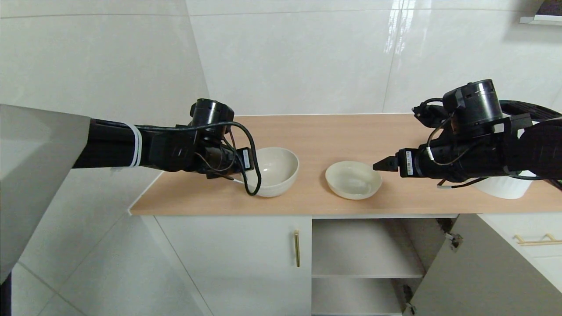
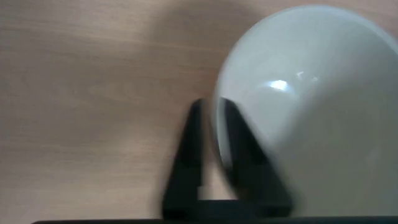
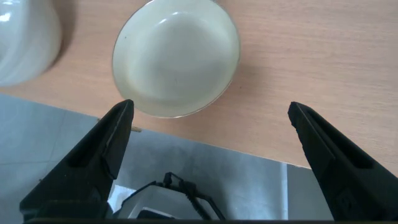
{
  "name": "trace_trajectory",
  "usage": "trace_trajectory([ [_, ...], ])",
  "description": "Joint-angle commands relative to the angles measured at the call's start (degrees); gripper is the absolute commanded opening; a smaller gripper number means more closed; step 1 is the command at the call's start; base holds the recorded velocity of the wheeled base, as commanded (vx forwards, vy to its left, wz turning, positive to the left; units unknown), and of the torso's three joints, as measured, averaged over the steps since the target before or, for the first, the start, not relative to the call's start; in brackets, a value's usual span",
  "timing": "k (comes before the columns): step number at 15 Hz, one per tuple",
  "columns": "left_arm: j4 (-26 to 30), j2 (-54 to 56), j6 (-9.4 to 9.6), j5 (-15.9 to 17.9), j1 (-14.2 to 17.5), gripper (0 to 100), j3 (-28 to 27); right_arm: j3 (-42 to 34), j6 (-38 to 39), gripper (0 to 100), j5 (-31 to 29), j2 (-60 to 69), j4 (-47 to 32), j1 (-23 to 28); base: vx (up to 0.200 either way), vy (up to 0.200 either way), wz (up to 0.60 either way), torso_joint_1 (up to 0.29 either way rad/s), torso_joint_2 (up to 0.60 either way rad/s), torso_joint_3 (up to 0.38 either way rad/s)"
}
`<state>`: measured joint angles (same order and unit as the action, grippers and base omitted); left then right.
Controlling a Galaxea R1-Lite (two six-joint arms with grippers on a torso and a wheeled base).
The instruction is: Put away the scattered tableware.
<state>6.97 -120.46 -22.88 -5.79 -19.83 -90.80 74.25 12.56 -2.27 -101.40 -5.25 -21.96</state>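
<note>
Head view — L hand [image 1: 244,172] pinching rim, glossy round bowl [image 1: 277,169], wood counter [image 1: 333,131].

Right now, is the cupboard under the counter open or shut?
Open on one side: the right door hangs swung out and the shelves show inside. The left door, with the gold handle, is shut.

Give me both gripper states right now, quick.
Left gripper: shut on the large bowl, at its rim.
Right gripper: open, holding nothing, near the small bowl.
</note>
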Motion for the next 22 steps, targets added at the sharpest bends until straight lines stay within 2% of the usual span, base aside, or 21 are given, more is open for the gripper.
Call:
trace_trajectory([
  [1,-0.03,3.56,-0.41,-0.10,-0.56,0,1.59,0.28,0.01,100,-0.55,-0.73,-0.02,-0.02,0.000,0.000,0.00,0.000,0.00,0.000],
  [6,-0.21,11.47,-0.41,-0.10,-2.05,0,6.60,3.62,2.12,100,-3.97,-4.86,-0.02,-0.11,0.000,0.000,0.00,0.000,0.00,0.000],
  [9,-0.21,15.78,-0.41,-0.10,-2.84,0,8.27,4.41,4.14,100,-3.88,-6.44,-0.02,-0.11,0.000,0.000,0.00,0.000,0.00,0.000],
  [11,-0.21,19.56,-0.41,-0.10,-4.60,0,10.29,5.55,3.97,100,-4.50,-9.96,0.68,-0.28,0.000,0.000,0.00,0.000,0.00,0.000],
  [12,-0.21,20.17,-0.41,-0.01,-5.04,0,10.64,6.43,3.97,100,-5.91,-11.10,0.42,-0.46,0.000,0.000,0.00,0.000,0.00,0.000],
  [14,-0.21,21.14,-0.32,-0.01,-5.74,0,11.17,8.28,3.97,100,-13.46,-15.41,0.24,-0.72,0.000,0.000,0.00,0.000,0.00,0.000],
  [22,-0.21,22.11,-0.32,-0.10,-6.09,0,11.87,10.21,4.85,100,-14.26,-17.95,0.51,-0.46,0.000,0.000,0.00,0.000,0.00,0.000],
])
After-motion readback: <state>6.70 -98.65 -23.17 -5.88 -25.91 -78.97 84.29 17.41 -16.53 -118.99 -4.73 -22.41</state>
